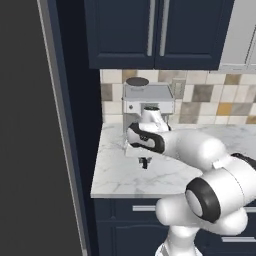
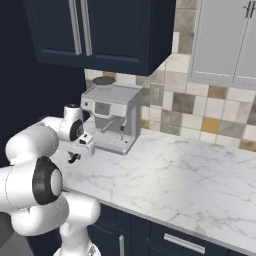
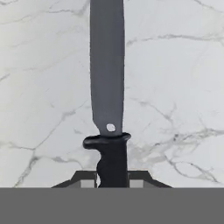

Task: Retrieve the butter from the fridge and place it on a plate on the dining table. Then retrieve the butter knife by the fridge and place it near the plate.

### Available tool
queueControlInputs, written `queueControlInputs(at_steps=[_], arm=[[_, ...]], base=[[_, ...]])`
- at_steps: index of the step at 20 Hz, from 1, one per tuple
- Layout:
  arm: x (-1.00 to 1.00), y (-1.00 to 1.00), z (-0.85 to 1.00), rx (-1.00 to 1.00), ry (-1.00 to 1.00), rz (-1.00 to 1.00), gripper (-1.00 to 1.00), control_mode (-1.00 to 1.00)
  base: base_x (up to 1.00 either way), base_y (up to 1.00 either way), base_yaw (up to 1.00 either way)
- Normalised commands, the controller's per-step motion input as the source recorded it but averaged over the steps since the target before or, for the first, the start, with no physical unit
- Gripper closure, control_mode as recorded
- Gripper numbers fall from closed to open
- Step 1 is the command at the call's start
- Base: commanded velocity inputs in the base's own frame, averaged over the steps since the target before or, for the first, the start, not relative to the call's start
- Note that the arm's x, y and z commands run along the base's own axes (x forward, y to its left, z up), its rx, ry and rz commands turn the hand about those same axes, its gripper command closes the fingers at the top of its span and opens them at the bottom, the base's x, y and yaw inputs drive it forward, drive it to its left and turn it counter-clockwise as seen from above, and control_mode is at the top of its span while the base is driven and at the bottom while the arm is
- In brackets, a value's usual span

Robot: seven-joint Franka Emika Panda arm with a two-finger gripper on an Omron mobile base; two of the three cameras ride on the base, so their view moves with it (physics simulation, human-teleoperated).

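The butter knife (image 3: 107,78) has a long dark grey blade and a black handle, and it points away from the hand over the white marble counter (image 3: 175,87). My gripper (image 3: 112,181) is shut on the knife's handle, with a dark finger tip on each side. From the base, my gripper (image 1: 144,162) hangs low over the counter just in front of the coffee machine, and the right base view shows the gripper (image 2: 74,158) near the counter's left end. I cannot tell whether the knife rests on the marble. The fridge (image 1: 25,125) stands at the left. Butter, plate and dining table are out of view.
A silver espresso machine (image 1: 148,100) stands against the tiled wall right behind the hand. Navy upper cabinets (image 1: 150,30) hang above. The marble counter (image 2: 190,175) stretches to the right, with navy drawers (image 2: 185,242) below its front edge.
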Motion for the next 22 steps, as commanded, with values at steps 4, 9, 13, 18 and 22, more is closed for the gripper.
queueControlInputs(at_steps=[4, 9, 13, 18, 22], arm=[[-0.53, -0.45, 0.13, 0.0, -0.24, 0.4, 1.0, -1.0], [-0.5, -0.4, 0.23, -0.11, 0.0, 0.16, 1.0, -1.0], [-0.14, -0.09, 0.13, -0.17, 0.21, -0.03, 1.0, -1.0], [0.0, -0.01, 0.42, -0.01, 0.16, -0.01, 1.0, -1.0], [-0.16, -0.01, 0.4, 0.0, 0.02, 0.0, 1.0, -1.0]], base=[[0.0, 0.0, 0.0], [0.0, 0.0, 0.0], [0.0, 0.0, 0.0], [0.0, 0.0, 0.0], [0.0, 0.0, 0.0]])
